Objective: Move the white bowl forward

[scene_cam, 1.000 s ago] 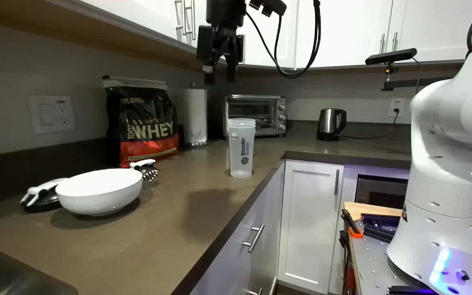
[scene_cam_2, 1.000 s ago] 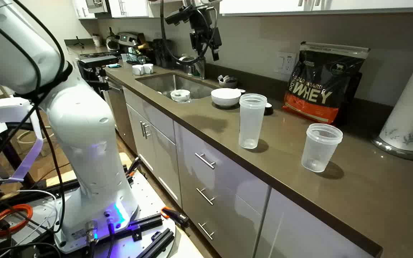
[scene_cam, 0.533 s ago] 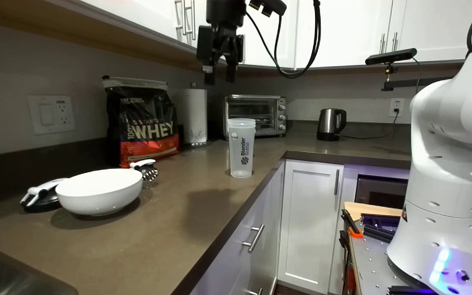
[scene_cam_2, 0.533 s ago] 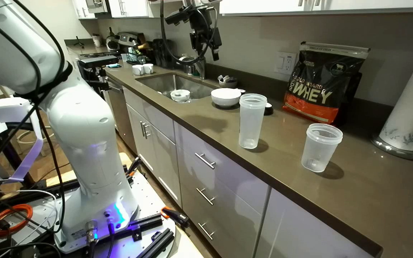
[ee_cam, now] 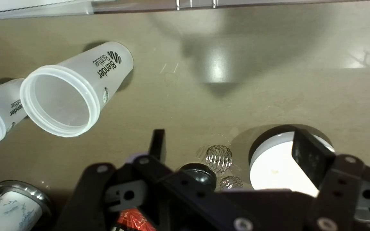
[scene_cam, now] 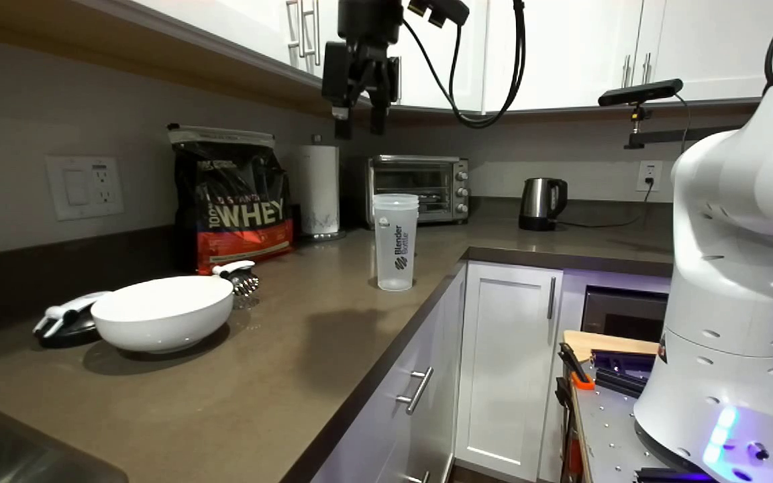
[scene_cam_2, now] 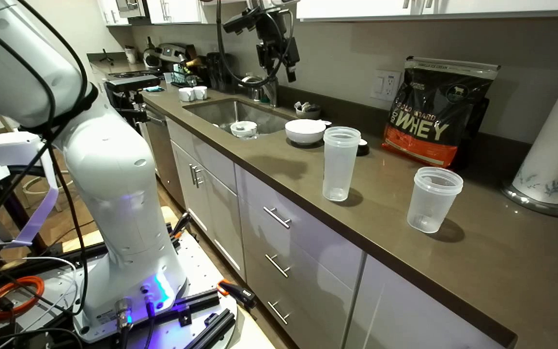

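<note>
Well above the counter [scene_cam: 259, 409], the end effector [scene_cam: 361, 126] hung released, its jaws spread apart. In an exterior view, the white bowl [scene_cam: 162, 315] sat at the near left, with a whey bag [scene_cam: 242, 201] farther back and a clear bottle [scene_cam: 394, 258] to the right.

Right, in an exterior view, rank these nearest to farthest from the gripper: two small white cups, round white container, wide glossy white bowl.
1. Wide glossy white bowl: right of the steel sink.
2. Round white container: inside it.
3. Small white cups: beyond it, leftmost.
</note>
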Tool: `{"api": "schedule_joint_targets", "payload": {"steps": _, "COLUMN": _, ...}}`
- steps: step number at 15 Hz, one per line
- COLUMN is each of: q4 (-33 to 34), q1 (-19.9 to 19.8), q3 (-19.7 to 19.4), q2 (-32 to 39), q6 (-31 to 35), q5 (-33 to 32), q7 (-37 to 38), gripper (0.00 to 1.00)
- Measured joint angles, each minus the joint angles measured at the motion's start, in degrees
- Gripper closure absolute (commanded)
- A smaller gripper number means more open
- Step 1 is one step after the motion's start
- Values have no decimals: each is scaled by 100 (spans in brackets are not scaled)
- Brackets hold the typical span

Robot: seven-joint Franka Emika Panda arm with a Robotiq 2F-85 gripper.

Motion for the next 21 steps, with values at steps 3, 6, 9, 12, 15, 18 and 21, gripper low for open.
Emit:
{"api": "schedule_joint_targets", "payload": {"steps": 3, "q4": -2, "q1": 30, "q3": -15, "q2": 11, "q6": 0, "q5": 0, "q7": 0, "gripper": 0}}
{"api": "schedule_joint_targets", "payload": {"steps": 6, "q4": -10, "q1": 142, "q3": 16, "q2": 200, "q6": 34, "q5": 7, "q7": 12, "gripper": 0}}
{"api": "schedule_joint_targets", "payload": {"steps": 9, "q4": 27, "q1": 267, "q3": 71, "q2": 618, "q6": 306, "q5": 8, "q7": 192, "gripper": 0}}
{"api": "schedule_joint_targets", "payload": {"steps": 12, "q4": 251, "q1": 293, "q3": 93, "q2": 1176, "q6": 620, "q5": 7, "q7": 541, "gripper": 0}}
{"api": "schedule_joint_targets", "payload": {"steps": 15, "q4": 677, "q1": 294, "q3": 31, "q2": 1764, "q6": 829, "q5": 8, "q7": 887, "gripper": 0}}
{"api": "schedule_joint_targets", "payload": {"steps": 18, "q4": 1186, "q1": 302, "q3": -95, "q2": 2325, "q6": 960, "q5": 8, "q7": 1217, "gripper": 0}}
{"api": "schedule_joint_targets", "payload": {"steps": 21, "q4": 1685, "q1": 342, "q3": -238, "q2": 2841, "q6": 1036, "q5": 8, "q7": 1509, "gripper": 0}}
